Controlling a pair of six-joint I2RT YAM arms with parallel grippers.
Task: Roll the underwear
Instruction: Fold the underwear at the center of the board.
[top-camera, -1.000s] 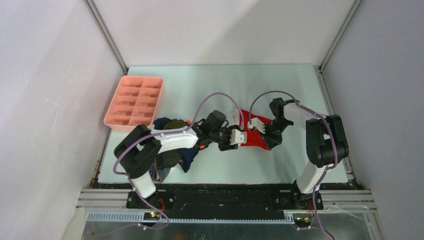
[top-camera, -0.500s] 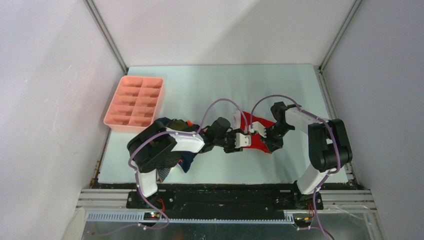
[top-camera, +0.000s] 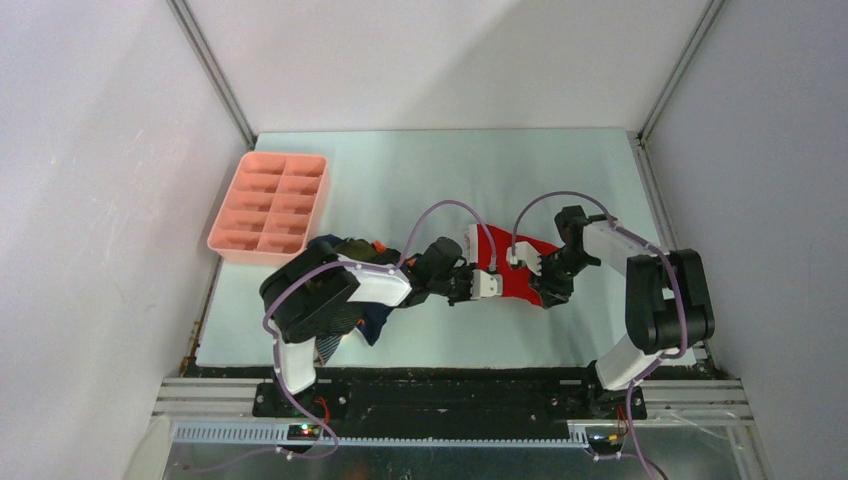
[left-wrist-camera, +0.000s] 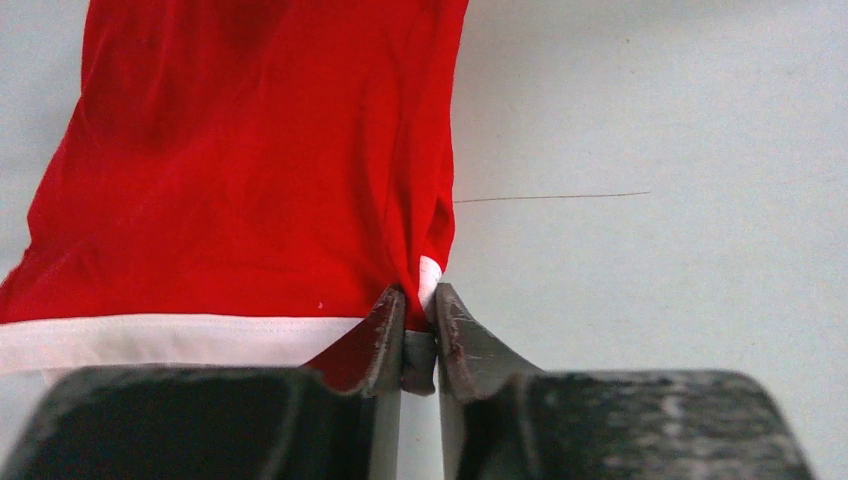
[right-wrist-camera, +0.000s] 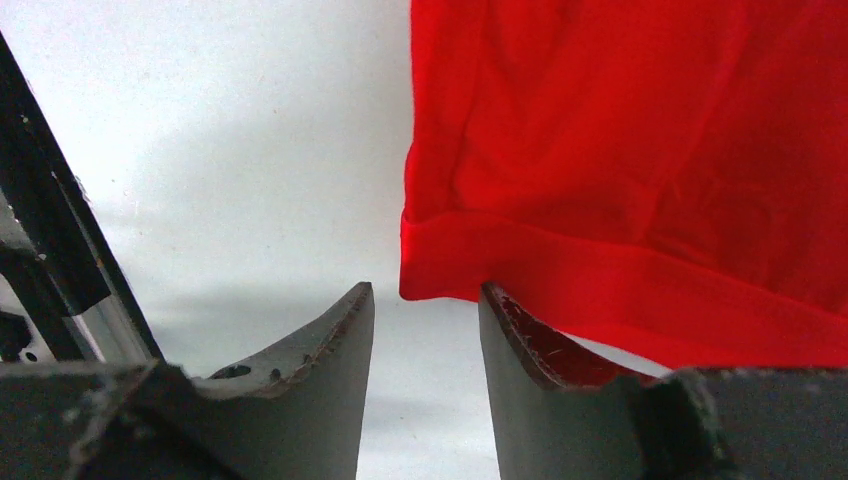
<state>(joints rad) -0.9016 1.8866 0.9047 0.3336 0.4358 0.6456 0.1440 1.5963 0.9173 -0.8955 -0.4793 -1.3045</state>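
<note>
- Pinching a corner of the red underwear (left-wrist-camera: 230, 170) at its white waistband, the left jaws are clamped tight on the cloth. The right jaws stand apart, with the opposite red hem just beside one finger but not gripped.
- The red piece lies flat at mid-table between the two arms. The other underwear (top-camera: 372, 322) sits heaped beneath the left arm (top-camera: 350, 285), near the pink tray (top-camera: 230, 200).
- With one corner held, a pull from the left arm would likely drag or bunch the whole piece rather than roll it.
- The thin pinch could slip off the waistband.
- The right jaws may close on bare table if the hem shifts aside.
- The table (top-camera: 400, 170) is pale and smooth, enclosed by plain white walls on three sides, with metal posts at the back corners.
</note>
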